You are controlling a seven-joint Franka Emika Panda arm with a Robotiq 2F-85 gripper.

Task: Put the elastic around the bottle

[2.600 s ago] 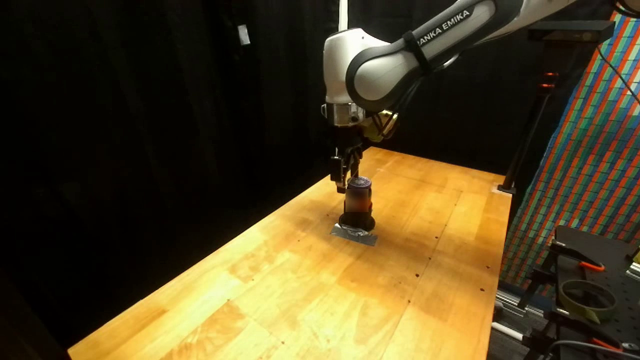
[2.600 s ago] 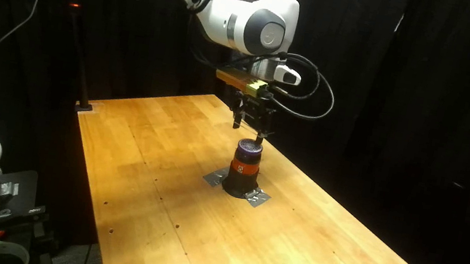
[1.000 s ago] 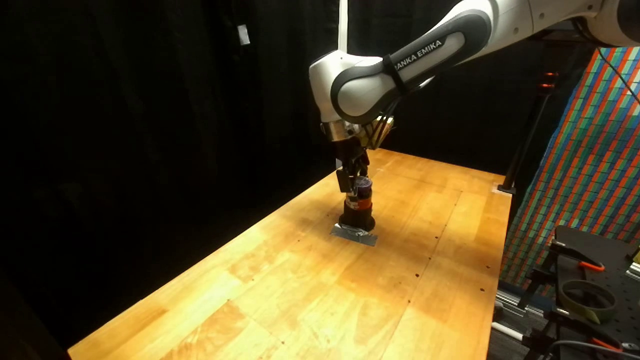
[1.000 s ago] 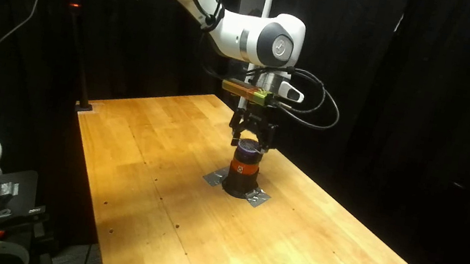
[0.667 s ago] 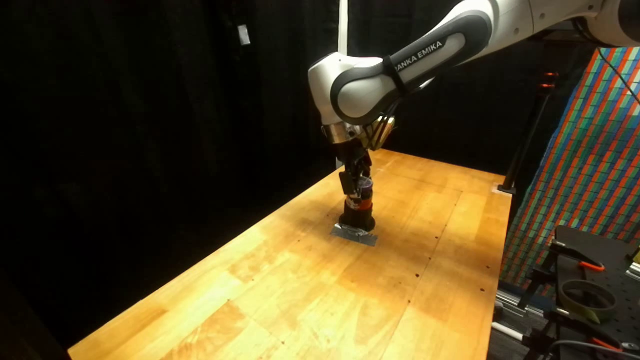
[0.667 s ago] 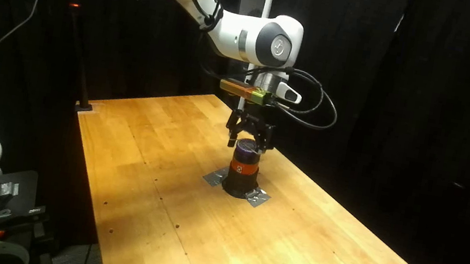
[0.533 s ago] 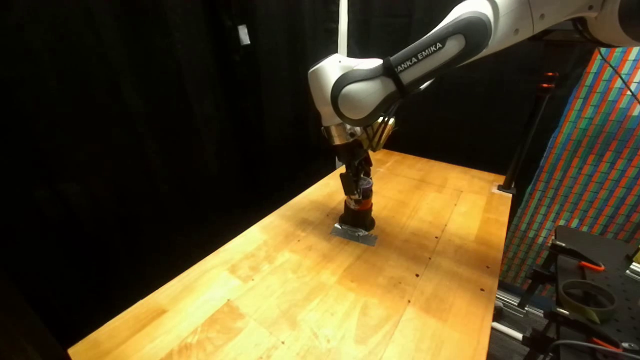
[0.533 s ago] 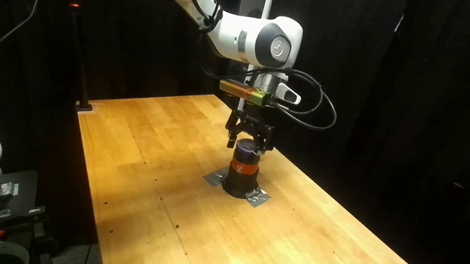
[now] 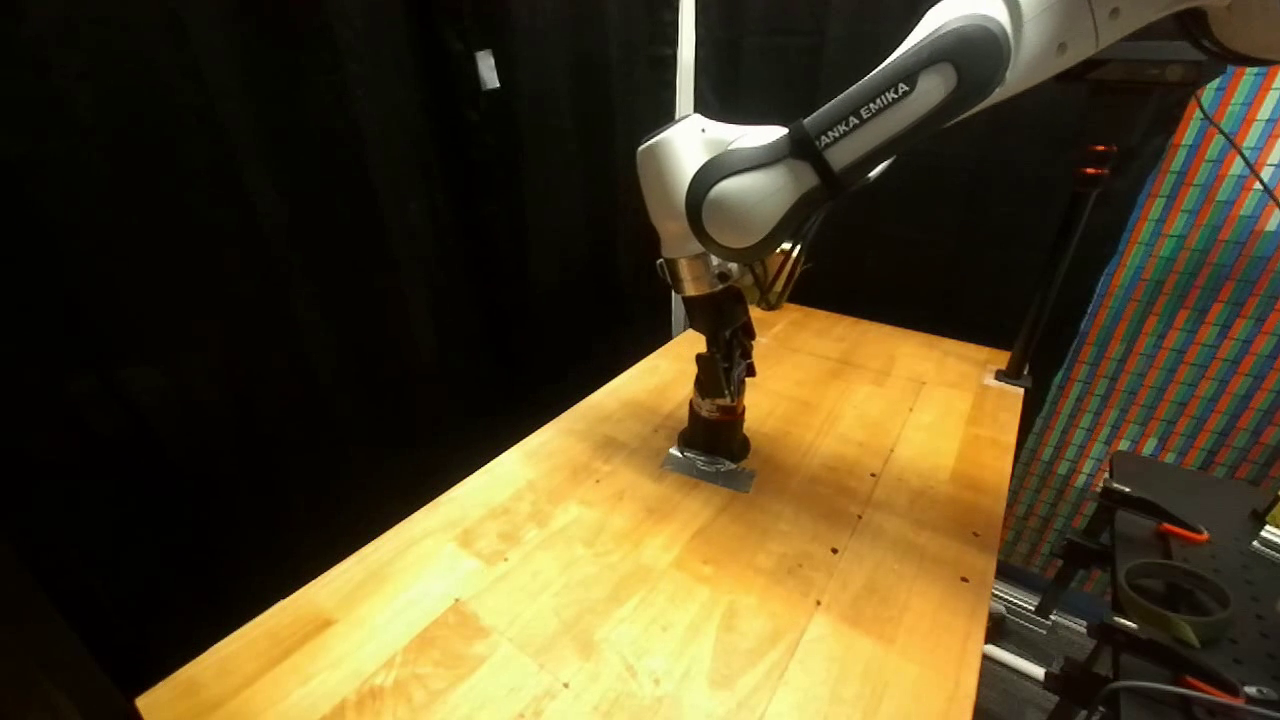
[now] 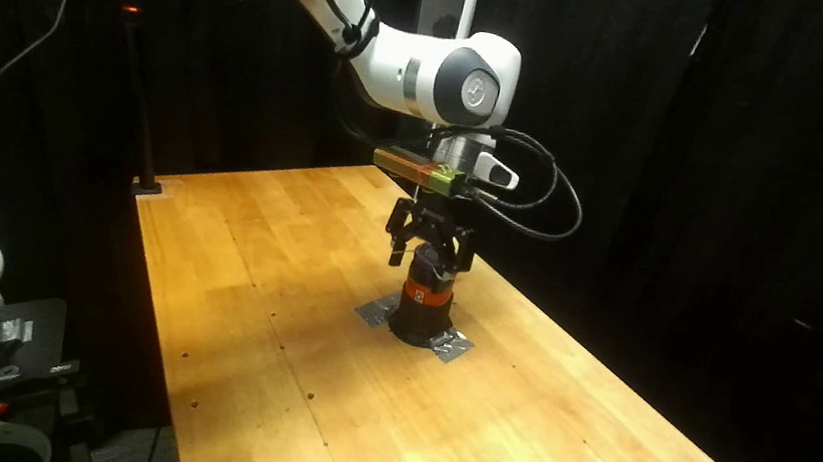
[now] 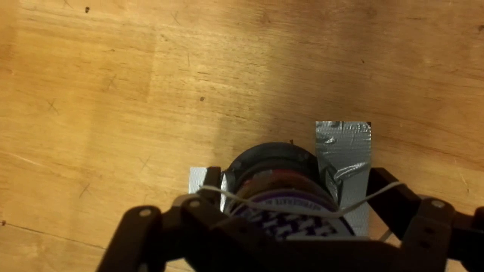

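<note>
The bottle [image 10: 427,292] stands upright in a black round base [image 10: 419,326] on the wooden table [image 10: 512,432]. It has an orange-red label and a purple-rimmed patterned lid [image 11: 291,223]. My gripper [image 11: 297,177] points down, fingers spread on either side of the bottle's top; it shows in both exterior views [image 9: 728,385] [image 10: 422,268]. The pale elastic [image 11: 283,210] is looped around both fingers. Its near strand sags across the lid in the wrist view and bends near the lid's right edge. The far strand is mostly hidden; I cannot tell where it lies against the bottle.
Grey tape strips [image 10: 452,347] [image 11: 344,151] hold the base to the table. A dark post [image 10: 147,111] stands at the table's far corner. A side cart holds a tape roll [image 9: 1175,600]. Black curtains hang behind the table.
My gripper has moved down onto the bottle's top from above and beside it. In the last half second it has sunk further, fingers lower beside the bottle. The bottle has not moved.
</note>
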